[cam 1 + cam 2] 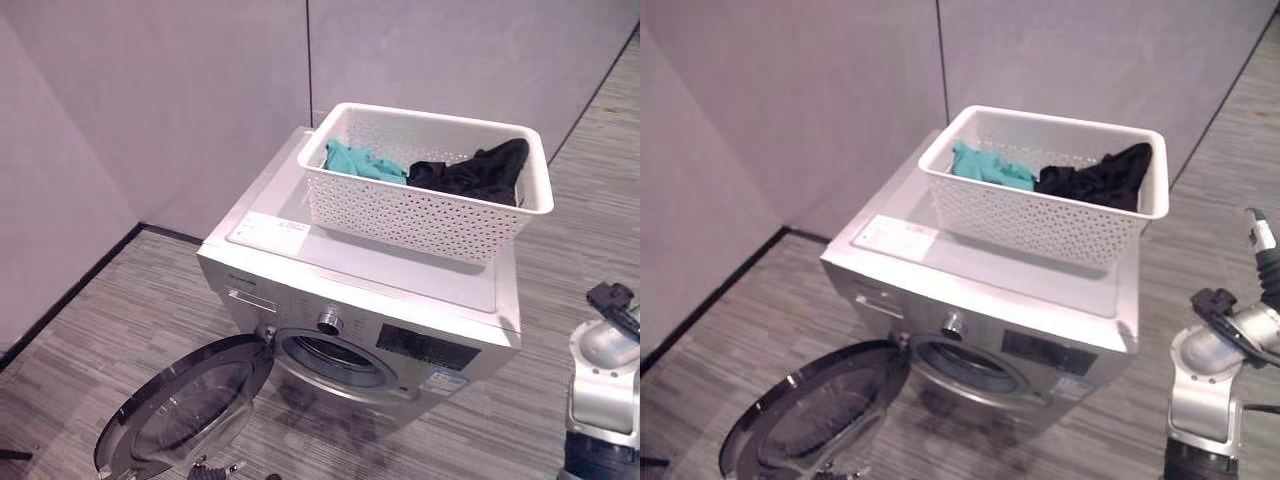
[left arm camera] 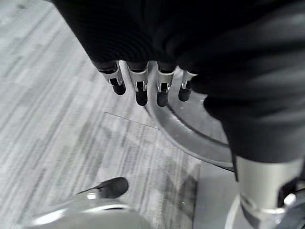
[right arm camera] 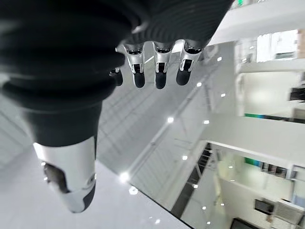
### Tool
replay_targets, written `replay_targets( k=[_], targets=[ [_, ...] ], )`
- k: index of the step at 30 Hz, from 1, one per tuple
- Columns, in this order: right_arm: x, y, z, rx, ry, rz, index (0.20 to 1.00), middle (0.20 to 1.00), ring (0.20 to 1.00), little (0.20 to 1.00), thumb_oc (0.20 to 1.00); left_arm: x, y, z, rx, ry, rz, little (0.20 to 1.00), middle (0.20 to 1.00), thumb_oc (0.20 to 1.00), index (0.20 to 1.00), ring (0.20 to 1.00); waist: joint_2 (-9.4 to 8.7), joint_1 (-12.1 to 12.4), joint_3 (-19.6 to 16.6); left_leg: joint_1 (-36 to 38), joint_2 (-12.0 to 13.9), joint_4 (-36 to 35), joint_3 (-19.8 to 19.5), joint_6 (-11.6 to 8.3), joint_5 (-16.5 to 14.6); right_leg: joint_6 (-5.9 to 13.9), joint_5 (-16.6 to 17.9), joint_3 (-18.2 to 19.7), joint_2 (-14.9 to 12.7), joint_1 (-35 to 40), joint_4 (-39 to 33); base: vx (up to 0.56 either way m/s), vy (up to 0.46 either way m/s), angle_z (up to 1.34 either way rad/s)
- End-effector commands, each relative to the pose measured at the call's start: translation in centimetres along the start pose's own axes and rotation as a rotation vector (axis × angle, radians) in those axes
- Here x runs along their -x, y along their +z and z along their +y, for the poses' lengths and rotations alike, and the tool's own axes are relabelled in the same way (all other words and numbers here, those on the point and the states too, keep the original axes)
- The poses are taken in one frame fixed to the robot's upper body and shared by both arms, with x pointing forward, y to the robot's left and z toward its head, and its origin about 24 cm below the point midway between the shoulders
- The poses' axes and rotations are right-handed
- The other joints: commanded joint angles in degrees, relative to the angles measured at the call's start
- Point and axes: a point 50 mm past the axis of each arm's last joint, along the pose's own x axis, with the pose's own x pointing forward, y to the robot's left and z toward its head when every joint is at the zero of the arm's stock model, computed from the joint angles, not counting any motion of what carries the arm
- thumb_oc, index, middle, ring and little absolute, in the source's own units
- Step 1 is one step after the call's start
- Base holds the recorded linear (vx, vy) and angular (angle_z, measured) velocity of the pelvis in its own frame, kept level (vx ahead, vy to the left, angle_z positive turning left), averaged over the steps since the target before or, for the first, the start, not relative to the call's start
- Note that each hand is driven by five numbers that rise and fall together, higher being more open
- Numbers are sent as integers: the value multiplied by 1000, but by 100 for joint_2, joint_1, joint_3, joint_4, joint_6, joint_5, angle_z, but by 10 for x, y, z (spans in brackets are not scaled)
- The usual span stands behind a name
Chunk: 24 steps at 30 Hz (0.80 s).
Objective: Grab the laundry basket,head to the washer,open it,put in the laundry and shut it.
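A silver front-loading washer stands on the floor with its round door swung wide open to the left, so the drum opening shows. On its top sits a white perforated laundry basket holding a teal garment and a black garment. My left hand hangs open low beside the door's metal rim, holding nothing. My right hand is open and empty, away from the washer, with its arm at the lower right.
Grey wall panels stand close behind and to the left of the washer, with a black skirting along the floor. The open door takes up the floor at the washer's front left. Wood-patterned floor stretches to the right.
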Motion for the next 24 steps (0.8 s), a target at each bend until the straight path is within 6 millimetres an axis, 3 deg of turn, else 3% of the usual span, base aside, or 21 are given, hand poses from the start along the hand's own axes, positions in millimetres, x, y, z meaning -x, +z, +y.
replay_targets(
  k=[1,9,11,13,16,17,18,20,22,24],
  targets=[
    [-28,27,-15,-23,-88,-184,1000,1000,1000,1000,1000,-3,7,-1,-41,-6,7,1000,1000,1000,1000,1000,48,177,-155,236,241,321,-266,156,-546,-301,580,87,319,-643,69,9,4,5],
    [-40,58,-15,-87,-95,-334,1000,1000,1000,1000,1000,-5,9,5,-68,5,7,1000,1000,1000,1000,1000,-73,287,-186,216,229,206,-383,152,-470,-284,568,-76,304,-615,84,0,3,6],
    [-46,74,-7,-145,-58,-395,1000,1000,1000,1000,1000,-6,12,8,-88,7,-8,1000,1000,1000,1000,1000,-129,370,-195,197,220,183,-444,150,-461,-282,574,-157,293,-602,74,0,10,23],
    [-49,77,-3,-141,-28,-414,1000,1000,1000,1000,1000,-6,13,9,-93,4,-13,1000,1000,1000,1000,1000,-150,398,-196,193,218,174,-468,150,-459,-278,573,-187,291,-596,75,6,7,17],
    [-55,81,18,-92,141,-449,1000,1000,1000,1000,1000,-7,13,15,-107,5,-13,1000,1000,1000,1000,1000,-239,511,-204,199,222,154,-501,136,-483,-271,547,-246,294,-569,78,3,7,10],
    [-60,81,35,-62,281,-462,1000,1000,1000,1000,1000,-7,12,17,-111,-7,-10,1000,1000,1000,1000,1000,-283,559,-191,187,219,148,-523,134,-470,-272,553,-271,288,-565,79,-15,5,15],
    [-61,81,36,-63,281,-463,1000,1000,1000,1000,1000,-7,12,17,-110,-7,-10,1000,1000,1000,1000,1000,-278,554,-190,187,219,147,-524,134,-470,-271,553,-272,288,-565,79,-33,9,10],
    [-70,82,62,1,462,-475,1000,1000,1000,1000,1000,-7,9,20,-131,-32,-4,1000,1000,1000,1000,1000,-378,675,-184,159,231,136,-564,119,-445,-275,574,-338,277,-568,72,-30,4,8],
    [-75,82,73,39,541,-479,1000,1000,1000,1000,1000,-7,8,22,-132,-37,0,1000,1000,1000,1000,1000,-418,715,-180,143,236,140,-583,111,-436,-277,576,-370,274,-567,71,-19,-1,16],
    [-88,82,103,108,730,-447,1000,1000,1000,1000,1000,-7,6,21,-126,-74,2,1000,1000,1000,1000,1000,-504,806,-154,81,242,152,-642,92,-411,-277,589,-438,271,-568,60,-35,4,11]
  ],
)
